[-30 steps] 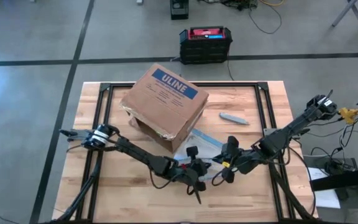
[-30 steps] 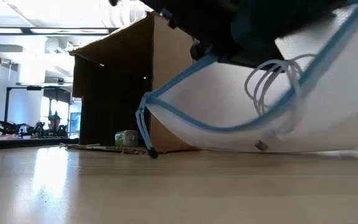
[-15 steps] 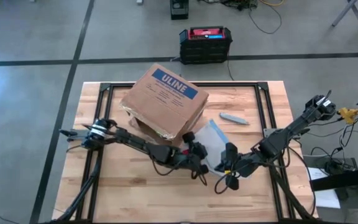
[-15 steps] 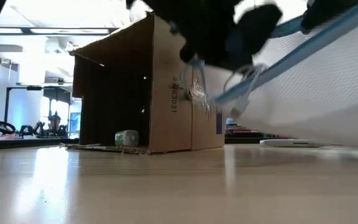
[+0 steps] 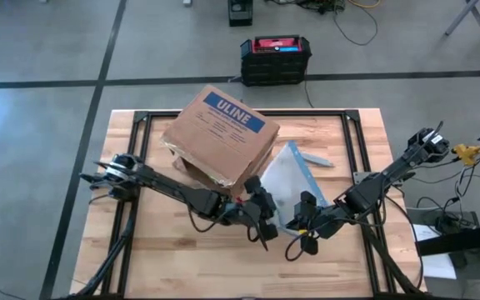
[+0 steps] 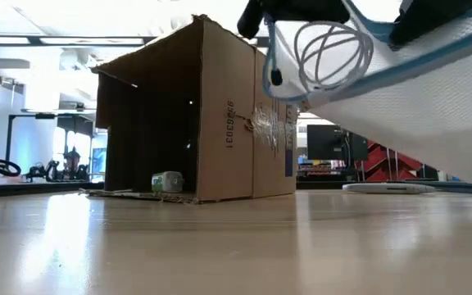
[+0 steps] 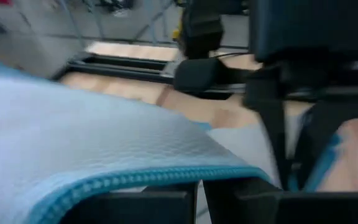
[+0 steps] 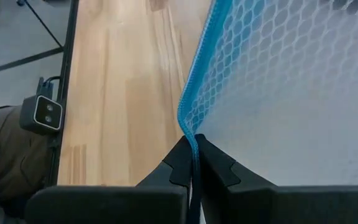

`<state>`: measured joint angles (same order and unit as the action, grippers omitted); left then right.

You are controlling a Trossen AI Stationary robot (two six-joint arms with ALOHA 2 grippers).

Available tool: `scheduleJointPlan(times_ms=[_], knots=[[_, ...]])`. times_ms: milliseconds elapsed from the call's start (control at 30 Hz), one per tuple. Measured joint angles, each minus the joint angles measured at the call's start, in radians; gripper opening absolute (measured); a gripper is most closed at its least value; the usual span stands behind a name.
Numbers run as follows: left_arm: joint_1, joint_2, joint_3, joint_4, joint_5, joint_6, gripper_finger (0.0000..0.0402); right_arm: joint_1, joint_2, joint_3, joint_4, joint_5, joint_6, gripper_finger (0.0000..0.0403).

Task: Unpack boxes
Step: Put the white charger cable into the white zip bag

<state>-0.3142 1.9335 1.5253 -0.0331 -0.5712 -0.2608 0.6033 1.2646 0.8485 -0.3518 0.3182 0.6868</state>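
Lying on its side in the upper middle of the high view, the brown cardboard box rests on the wooden table, its blue ULINE label facing up. In the low view the same box fills the centre left of the frame, its open mouth turned toward the left, with a small pale object sitting inside on the lower flap.

Just right of the box in the high view, a clear zip pouch with blue edges is held up off the table, tilted, between the two arms. The left gripper sits at the lower centre of that frame, under the pouch's lower left corner. In the left wrist view its fingers are pressed together on the blue zipper edge.

The right gripper is just to the right of the left one, at the pouch's lower right corner. The right wrist view shows its fingertips pinched tight on the blue seam of the mesh-patterned pouch.

In the low view the pouch slants across the upper right, with a coil of white cable inside it.

A small grey object lies on the table to the right of the pouch. A black crate with a red top stands on the floor beyond the table, at the upper centre.
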Motion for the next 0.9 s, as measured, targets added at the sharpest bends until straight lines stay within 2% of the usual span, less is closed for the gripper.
scheduleJointPlan(times_ms=[200,467,567,900], knots=[[0.023,0.064,-0.005,-0.087,-0.006,-0.193,0.0000,0.002,0.002,-0.004,0.018,-0.066,-0.007,0.0000],[0.045,0.166,-0.006,-0.092,0.015,-0.356,0.0000,0.002,0.015,-0.004,0.051,-0.125,-0.007,0.0000],[0.045,0.181,-0.008,-0.102,0.038,-0.326,0.0000,0.001,0.015,-0.004,0.049,-0.117,-0.008,0.0000],[0.000,0.137,-0.007,-0.113,0.192,-0.024,0.0008,0.001,0.015,-0.004,0.038,-0.109,-0.008,0.0000]])
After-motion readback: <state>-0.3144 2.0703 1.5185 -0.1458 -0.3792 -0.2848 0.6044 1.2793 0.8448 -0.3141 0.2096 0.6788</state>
